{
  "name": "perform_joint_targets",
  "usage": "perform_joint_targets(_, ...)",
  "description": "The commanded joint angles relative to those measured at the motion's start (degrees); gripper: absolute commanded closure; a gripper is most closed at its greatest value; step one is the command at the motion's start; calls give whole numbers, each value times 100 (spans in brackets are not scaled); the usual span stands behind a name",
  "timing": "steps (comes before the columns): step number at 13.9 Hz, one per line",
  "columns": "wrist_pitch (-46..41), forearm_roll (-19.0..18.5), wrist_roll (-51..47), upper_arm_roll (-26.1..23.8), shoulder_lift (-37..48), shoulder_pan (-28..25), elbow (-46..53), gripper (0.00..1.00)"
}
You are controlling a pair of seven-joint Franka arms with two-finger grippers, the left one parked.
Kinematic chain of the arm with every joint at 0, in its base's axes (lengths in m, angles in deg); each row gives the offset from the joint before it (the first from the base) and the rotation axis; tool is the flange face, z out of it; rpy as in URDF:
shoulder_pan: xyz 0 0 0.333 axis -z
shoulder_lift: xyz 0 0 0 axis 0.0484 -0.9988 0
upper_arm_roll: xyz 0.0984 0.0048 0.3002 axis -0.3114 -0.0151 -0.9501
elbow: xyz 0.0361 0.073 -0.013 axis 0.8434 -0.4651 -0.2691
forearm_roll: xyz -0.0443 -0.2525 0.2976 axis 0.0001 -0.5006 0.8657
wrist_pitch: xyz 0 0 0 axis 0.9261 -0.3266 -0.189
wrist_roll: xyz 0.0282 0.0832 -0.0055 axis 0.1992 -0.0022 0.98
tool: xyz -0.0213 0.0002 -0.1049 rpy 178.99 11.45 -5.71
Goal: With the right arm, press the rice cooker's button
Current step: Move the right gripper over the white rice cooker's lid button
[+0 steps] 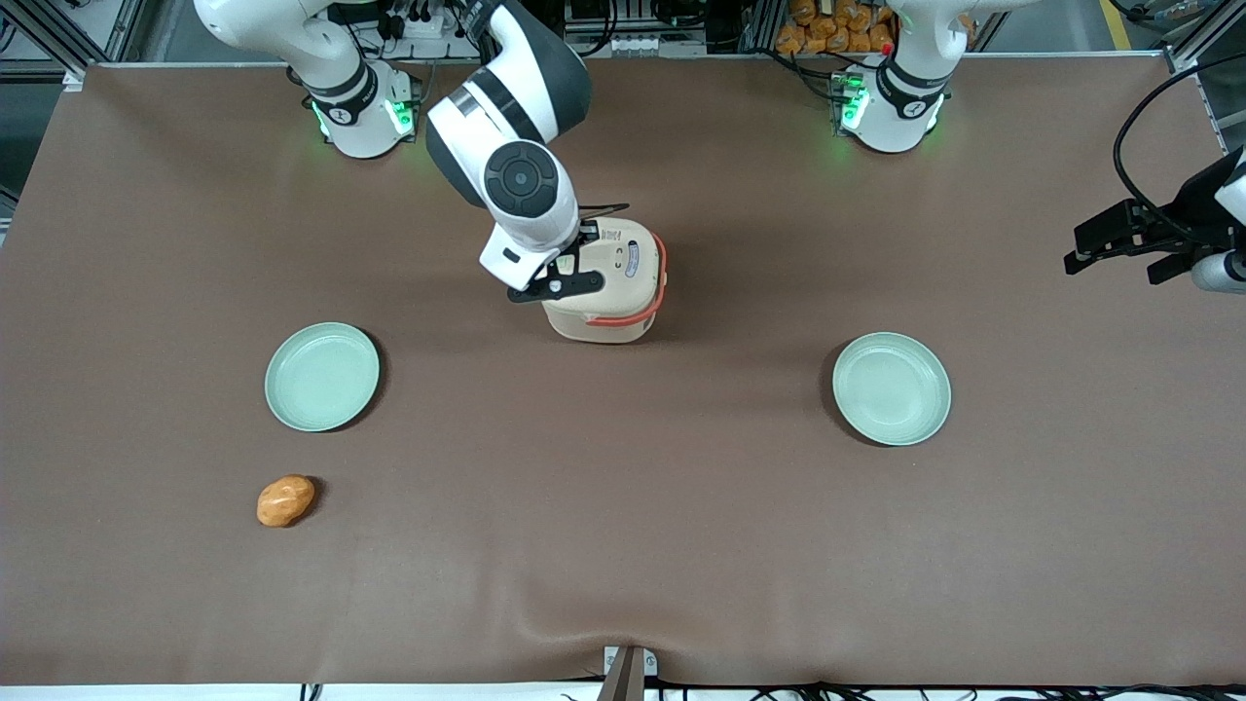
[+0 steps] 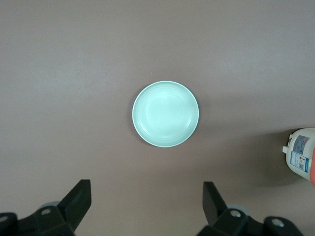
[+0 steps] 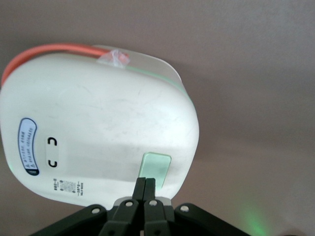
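Pressing rice cooker (image 3: pixel 98 128) button (image 3: pixel 154 169), hand (image 3: pixel 145 187) closed.

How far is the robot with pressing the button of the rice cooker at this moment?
Done: the right arm has reached the rice cooker, and its gripper is shut, fingertips together. In hand: the tips sit at the edge of the pale green button on the cooker's lid; whether they press it down cannot be seen. Left: finishing the press, if needed, and drawing the arm away.
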Motion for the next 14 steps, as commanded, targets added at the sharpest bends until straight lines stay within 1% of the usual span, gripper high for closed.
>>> perform_joint_targets(1,77,94,-48,5,97,-14,-175,100)
perform_joint_targets(14,306,59,31,5,-201,21,-228,100)
